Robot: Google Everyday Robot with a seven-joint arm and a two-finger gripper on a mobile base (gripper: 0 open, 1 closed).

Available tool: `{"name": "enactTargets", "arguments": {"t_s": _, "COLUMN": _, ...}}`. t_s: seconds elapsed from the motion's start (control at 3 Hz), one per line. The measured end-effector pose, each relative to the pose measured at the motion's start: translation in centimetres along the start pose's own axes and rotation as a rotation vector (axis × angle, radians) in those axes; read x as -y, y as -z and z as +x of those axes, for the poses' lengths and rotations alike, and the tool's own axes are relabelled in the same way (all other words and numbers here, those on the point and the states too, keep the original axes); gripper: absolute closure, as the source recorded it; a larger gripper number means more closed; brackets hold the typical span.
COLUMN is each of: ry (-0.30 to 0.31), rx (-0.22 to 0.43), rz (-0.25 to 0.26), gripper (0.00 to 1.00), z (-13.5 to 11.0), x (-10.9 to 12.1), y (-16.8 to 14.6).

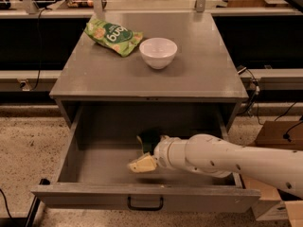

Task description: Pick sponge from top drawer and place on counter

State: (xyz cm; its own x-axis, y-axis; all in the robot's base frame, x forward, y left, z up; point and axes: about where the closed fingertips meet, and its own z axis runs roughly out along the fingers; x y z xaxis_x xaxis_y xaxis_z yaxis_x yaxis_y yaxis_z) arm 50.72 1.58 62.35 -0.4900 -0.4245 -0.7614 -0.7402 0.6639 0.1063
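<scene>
Fingers of the two-finger gripper point(145, 153) are starting to close on the small curved sponge point(142, 164). Its dark green face shows behind the pale fingers. The sponge is inside the wide shallow grey metal top drawer point(94, 200), which is pulled open. It sits about mid-width, nearer the front panel than the back; can't tell if it touches the drawer floor. On the flat grey metal counter point(199, 79), a crumpled green snack bag point(112, 34) lies back-left, with a round white bowl point(158, 52) just beside it, near centre. The white cylindrical robot arm point(227, 160) comes in from the right over the drawer, wrist pointing left. A brown cardboard box point(279, 135) stands on the floor to the right of the cabinet.
</scene>
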Motion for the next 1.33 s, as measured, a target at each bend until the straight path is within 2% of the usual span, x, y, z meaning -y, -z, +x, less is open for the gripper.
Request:
{"name": "enactTargets", "arguments": {"t_s": 0.33, "ry": -0.025, "rx": 0.004, "rz": -0.008, "gripper": 0.28, "z": 0.2, "x": -0.1, "y": -0.4}}
{"name": "enactTargets", "arguments": {"t_s": 0.67, "ry": -0.026, "rx": 0.042, "rz": -0.074, "gripper": 0.51, "z": -0.2, "x": -0.7, "y": -0.8}}
{"name": "enactTargets", "arguments": {"t_s": 1.0, "ry": 0.01, "rx": 0.118, "rz": -0.183, "gripper": 0.74, "z": -0.9, "x": -1.6, "y": -0.9}}
{"name": "enactTargets", "arguments": {"t_s": 1.33, "ry": 0.129, "rx": 0.221, "rz": -0.312, "gripper": 0.97, "z": -3.0, "x": -2.8, "y": -0.1}}
